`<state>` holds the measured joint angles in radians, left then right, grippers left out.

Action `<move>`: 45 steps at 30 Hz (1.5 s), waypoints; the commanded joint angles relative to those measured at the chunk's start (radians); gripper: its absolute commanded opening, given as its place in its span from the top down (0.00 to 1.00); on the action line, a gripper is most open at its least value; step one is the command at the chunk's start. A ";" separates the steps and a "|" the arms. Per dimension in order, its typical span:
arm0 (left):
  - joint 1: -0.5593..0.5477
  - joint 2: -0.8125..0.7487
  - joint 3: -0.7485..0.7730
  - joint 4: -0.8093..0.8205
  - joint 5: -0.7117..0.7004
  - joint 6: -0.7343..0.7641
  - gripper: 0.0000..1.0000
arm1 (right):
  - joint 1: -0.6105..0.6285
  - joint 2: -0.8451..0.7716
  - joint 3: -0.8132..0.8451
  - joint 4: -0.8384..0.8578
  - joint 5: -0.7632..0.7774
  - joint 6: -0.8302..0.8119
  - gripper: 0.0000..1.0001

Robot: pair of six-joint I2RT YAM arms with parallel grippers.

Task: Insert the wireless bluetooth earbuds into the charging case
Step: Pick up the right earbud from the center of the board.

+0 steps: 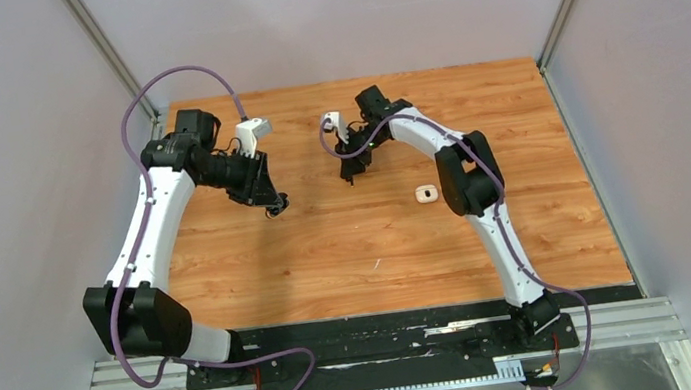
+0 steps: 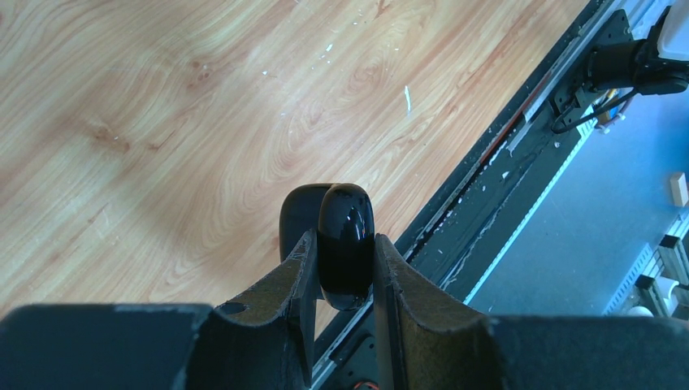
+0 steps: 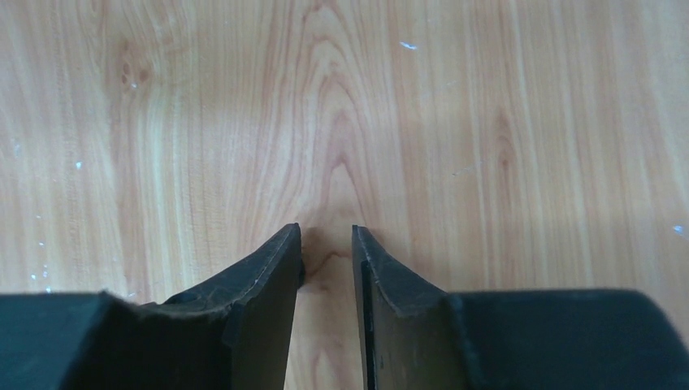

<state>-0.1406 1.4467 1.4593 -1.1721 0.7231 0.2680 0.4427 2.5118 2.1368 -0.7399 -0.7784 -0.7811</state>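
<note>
While between left jaws, black case [image 2: 345, 244].

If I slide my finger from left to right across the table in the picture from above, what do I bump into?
Left gripper pinching the black case → right gripper → white case, lying by itself on the wood.

1. The desk [image 1: 328, 248] is orange-brown wood with wavy grain.
2. The charging case [image 2: 345, 219] on the left is glossy black.
3. The small case [image 1: 427, 193] on the right is cream-white.
4. The left cable [image 1: 172, 72] is purple.
</note>
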 commanded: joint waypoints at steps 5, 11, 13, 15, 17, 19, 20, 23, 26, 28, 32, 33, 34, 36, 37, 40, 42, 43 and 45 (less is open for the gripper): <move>0.006 -0.023 0.004 0.023 0.014 -0.005 1.00 | 0.010 -0.077 -0.096 0.002 -0.020 0.112 0.67; 0.007 -0.016 0.001 0.031 0.017 -0.011 1.00 | -0.032 -0.124 -0.074 0.011 -0.131 0.136 0.64; 0.007 -0.014 -0.002 0.029 0.016 -0.012 1.00 | -0.037 -0.135 -0.086 0.010 -0.148 0.090 0.64; 0.007 -0.014 -0.006 0.030 0.020 -0.015 1.00 | -0.038 -0.136 -0.099 0.008 -0.146 0.035 0.65; 0.007 -0.016 -0.010 0.031 0.019 -0.017 1.00 | -0.037 -0.125 -0.096 0.003 -0.135 0.003 0.65; 0.007 -0.019 -0.011 0.028 0.013 -0.017 1.00 | -0.036 -0.109 -0.083 -0.015 -0.127 -0.035 0.65; 0.007 -0.020 -0.010 0.024 0.011 -0.014 1.00 | -0.036 -0.105 -0.078 -0.028 -0.127 -0.053 0.65; 0.006 -0.021 -0.006 0.013 0.002 -0.008 1.00 | -0.036 -0.104 -0.083 -0.048 -0.133 -0.097 0.62; 0.008 -0.023 -0.004 0.010 0.003 -0.006 1.00 | -0.036 -0.107 -0.095 -0.051 -0.143 -0.117 0.60; 0.008 -0.021 -0.002 0.009 0.004 -0.007 1.00 | -0.034 -0.101 -0.090 -0.052 -0.145 -0.113 0.61; 0.009 -0.019 -0.001 0.011 0.002 -0.009 1.00 | -0.027 -0.088 -0.079 -0.051 -0.143 -0.112 0.64; 0.009 -0.019 -0.001 0.011 0.001 -0.010 1.00 | -0.026 -0.085 -0.078 -0.051 -0.141 -0.114 0.65; 0.008 -0.019 0.000 0.011 -0.001 -0.009 1.00 | -0.024 -0.082 -0.076 -0.051 -0.140 -0.117 0.66; 0.009 -0.020 0.001 0.008 -0.003 -0.007 1.00 | -0.023 -0.076 -0.073 -0.051 -0.137 -0.122 0.67; 0.009 -0.021 0.001 0.007 -0.003 -0.007 1.00 | -0.022 -0.073 -0.071 -0.051 -0.137 -0.122 0.68; 0.009 -0.023 -0.003 0.006 -0.005 -0.008 1.00 | -0.021 -0.066 -0.069 -0.051 -0.133 -0.125 0.68; 0.009 -0.025 -0.007 0.006 -0.005 -0.007 1.00 | -0.018 -0.060 -0.068 -0.051 -0.128 -0.126 0.69; 0.009 -0.025 -0.008 0.007 -0.005 -0.008 1.00 | -0.017 -0.057 -0.067 -0.052 -0.124 -0.127 0.69; 0.009 -0.024 -0.009 0.007 -0.005 -0.009 1.00 | -0.015 -0.055 -0.070 -0.052 -0.117 -0.132 0.69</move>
<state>-0.1364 1.4467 1.4487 -1.1637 0.7155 0.2665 0.4183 2.4470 2.0418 -0.7887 -0.8726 -0.8787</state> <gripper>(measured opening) 0.335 0.315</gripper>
